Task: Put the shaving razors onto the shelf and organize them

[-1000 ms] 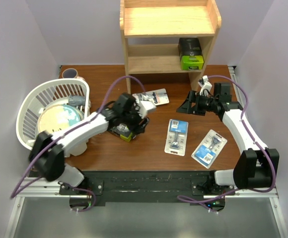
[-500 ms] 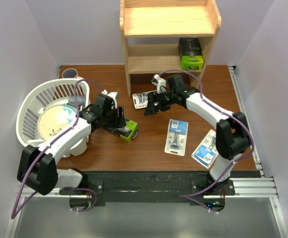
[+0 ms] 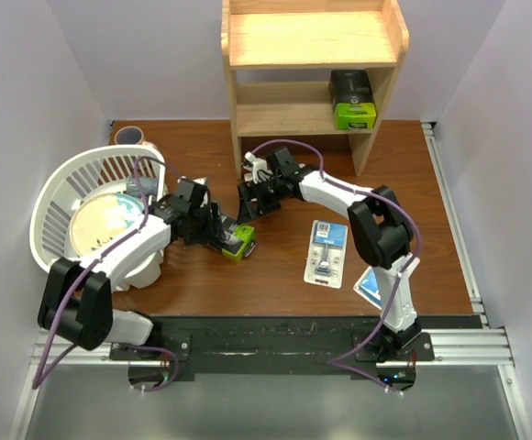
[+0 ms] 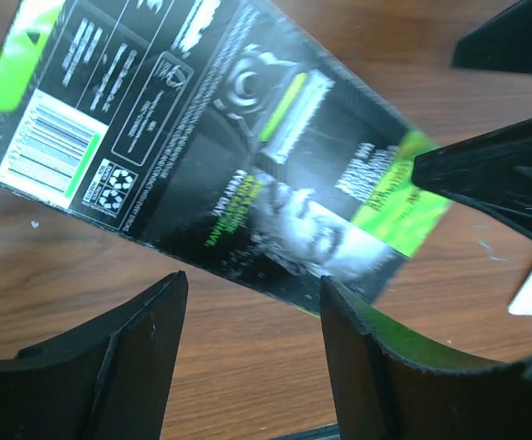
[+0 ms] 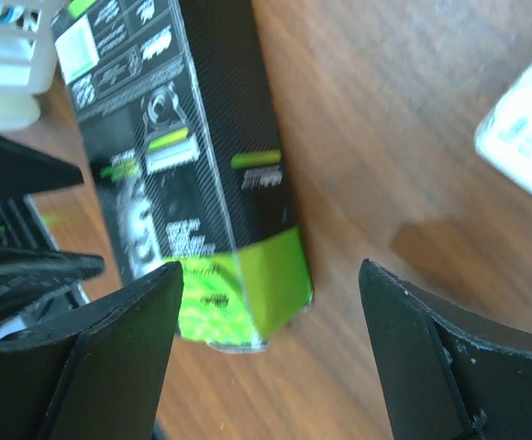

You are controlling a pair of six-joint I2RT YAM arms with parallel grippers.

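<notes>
One black razor box with a lime-green end (image 3: 234,242) lies flat on the table, and my left gripper (image 3: 216,229) stands open just to its left. In the left wrist view the box (image 4: 220,156) lies beyond my open gripper (image 4: 250,284), untouched. My right gripper (image 3: 249,202) hovers open just behind the box; its wrist view shows the green end (image 5: 248,284) between the spread tips of the gripper (image 5: 271,270). A second black box (image 3: 351,99) sits on the lower tier of the wooden shelf (image 3: 312,41). Two blister cards (image 3: 326,252) (image 3: 371,288) lie at the front right.
A white basket (image 3: 92,174) holding a round plate stands at the left, with a cup (image 3: 128,136) behind it. A white card edge (image 5: 527,137) shows to the right of the right gripper. The right arm (image 3: 376,229) arches over the front-right blister card.
My right arm has swung left across the table, from the right side to the black box. My left gripper has drawn back left off the box, which lies on the table.
</notes>
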